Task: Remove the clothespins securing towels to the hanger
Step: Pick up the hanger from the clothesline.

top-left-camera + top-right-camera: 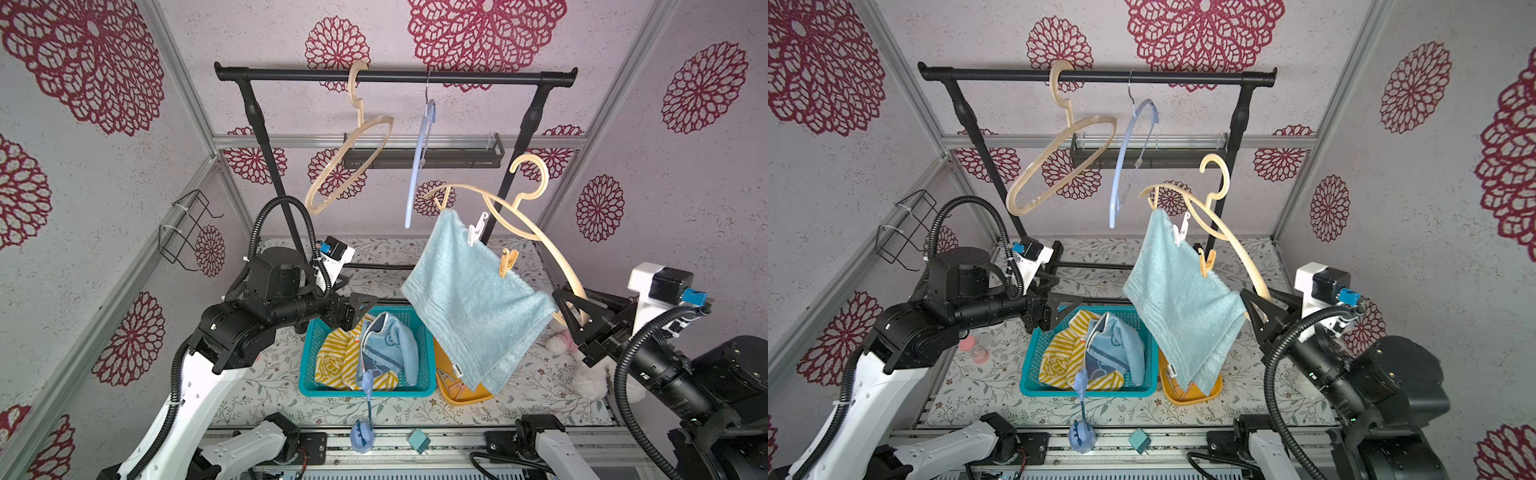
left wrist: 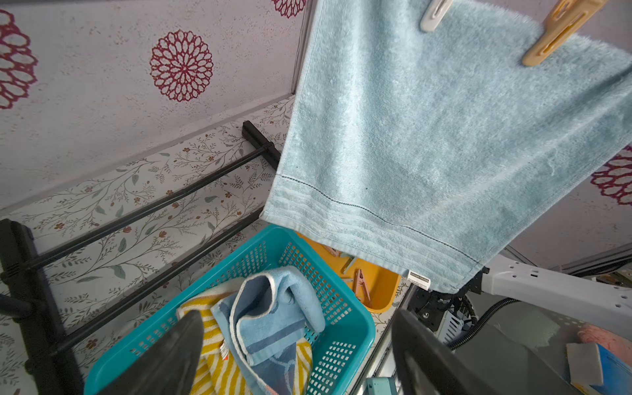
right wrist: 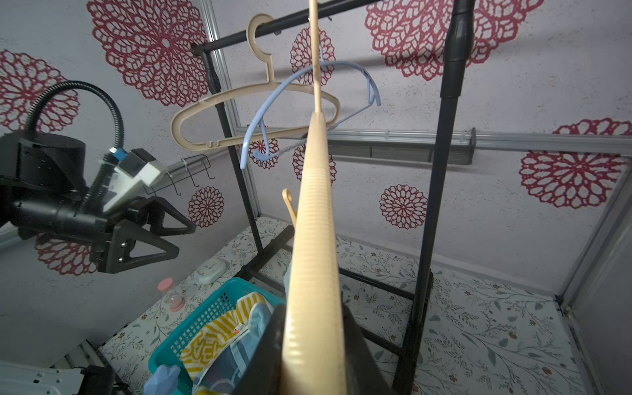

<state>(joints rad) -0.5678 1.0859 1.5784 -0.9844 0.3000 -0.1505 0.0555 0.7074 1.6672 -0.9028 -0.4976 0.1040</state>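
Observation:
A beige hanger (image 1: 536, 237) is tilted in the air, off the rail, with my right gripper (image 1: 567, 309) shut on its ribbed arm (image 3: 314, 239). A plain light blue towel (image 1: 469, 303) hangs from it. A white clothespin (image 1: 476, 229) and an orange-yellow clothespin (image 1: 508, 262) pin the towel on; both also show in the left wrist view, the white clothespin (image 2: 432, 13) and the orange-yellow clothespin (image 2: 554, 34). My left gripper (image 1: 365, 309) stands open and empty above the teal basket (image 1: 365, 390), left of the towel. In the basket lie a yellow-striped towel (image 1: 332, 357) and a blue patterned towel (image 1: 390, 345).
An orange tray (image 2: 383, 290) holding loose clothespins (image 2: 360, 284) sits right of the basket, partly under the hanging towel. A black rack (image 1: 395, 76) carries a bare beige hanger (image 1: 349, 162) and a blue hanger (image 1: 419, 162). A pink-capped bottle (image 1: 973, 349) stands left of the basket.

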